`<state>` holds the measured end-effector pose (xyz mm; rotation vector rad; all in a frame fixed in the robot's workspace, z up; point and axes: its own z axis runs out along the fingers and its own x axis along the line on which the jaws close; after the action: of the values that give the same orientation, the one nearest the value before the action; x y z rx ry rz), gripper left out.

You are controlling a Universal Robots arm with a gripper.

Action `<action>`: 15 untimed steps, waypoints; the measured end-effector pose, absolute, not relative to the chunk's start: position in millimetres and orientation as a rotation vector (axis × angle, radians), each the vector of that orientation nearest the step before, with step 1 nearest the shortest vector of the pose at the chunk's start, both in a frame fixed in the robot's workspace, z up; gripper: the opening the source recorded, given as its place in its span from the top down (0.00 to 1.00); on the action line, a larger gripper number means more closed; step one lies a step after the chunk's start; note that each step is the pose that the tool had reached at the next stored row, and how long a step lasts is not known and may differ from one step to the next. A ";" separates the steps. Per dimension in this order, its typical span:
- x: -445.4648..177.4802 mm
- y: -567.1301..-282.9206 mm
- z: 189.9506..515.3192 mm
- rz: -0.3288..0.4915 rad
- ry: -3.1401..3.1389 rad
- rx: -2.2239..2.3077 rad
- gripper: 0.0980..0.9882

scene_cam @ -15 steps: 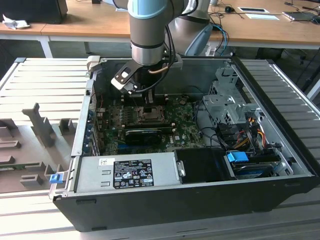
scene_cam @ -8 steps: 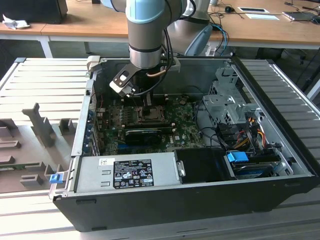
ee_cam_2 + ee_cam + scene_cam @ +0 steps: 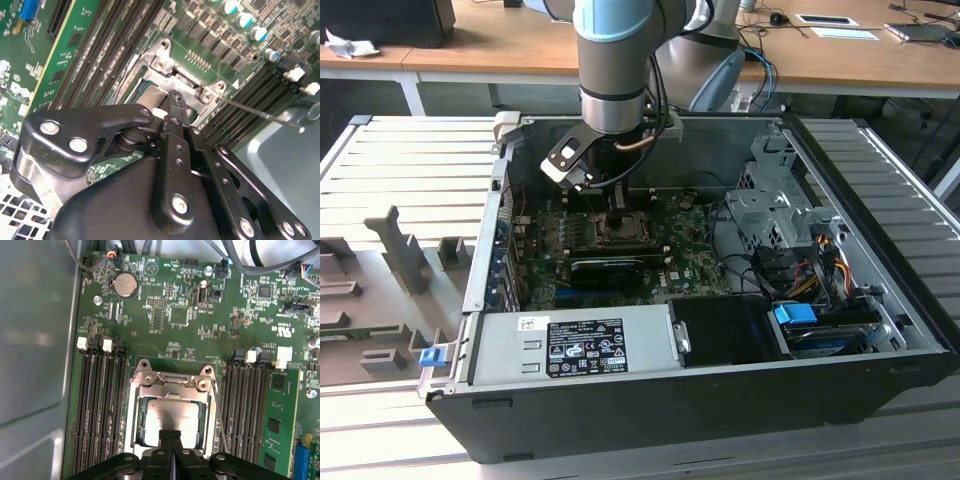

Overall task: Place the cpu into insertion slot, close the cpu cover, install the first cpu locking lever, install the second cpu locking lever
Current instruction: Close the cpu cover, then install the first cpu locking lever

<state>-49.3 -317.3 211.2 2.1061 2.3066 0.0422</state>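
Inside the open computer case (image 3: 720, 405), over the motherboard (image 3: 170, 315), the gripper (image 3: 170, 433) has its fingers pinched together, empty, tips at the cpu (image 3: 170, 412).

Open computer case (image 3: 700, 400) lying on a slatted grey table (image 3: 410, 160), with a wooden desk (image 3: 500, 40) behind. Inside: green motherboard (image 3: 690, 265); silver power supply (image 3: 570, 345) along the near wall; metal drive cage (image 3: 765, 205) towards the exterior view's right, with orange and yellow cables (image 3: 825, 265) near it. First wrist view: coin cell battery (image 3: 124, 285); banks of black memory slots (image 3: 97, 405); a green card (image 3: 280, 425) beside one bank. Grey fixtures (image 3: 405, 250) stand on the table beside the case.
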 end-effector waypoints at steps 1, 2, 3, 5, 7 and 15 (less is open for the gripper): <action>-47.6 -317.3 211.2 0.042 2.307 2.106 0.99; -46.2 -317.3 211.2 0.042 2.307 2.106 0.99; -44.8 -317.3 211.2 0.042 2.307 2.106 0.99; -43.0 -317.3 211.2 0.042 2.307 2.106 0.99; -41.2 -317.3 211.2 0.042 2.307 2.106 0.99; -38.8 -317.3 213.2 0.042 2.307 2.106 0.99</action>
<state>-38.8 -317.3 213.2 2.1060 2.3071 0.0418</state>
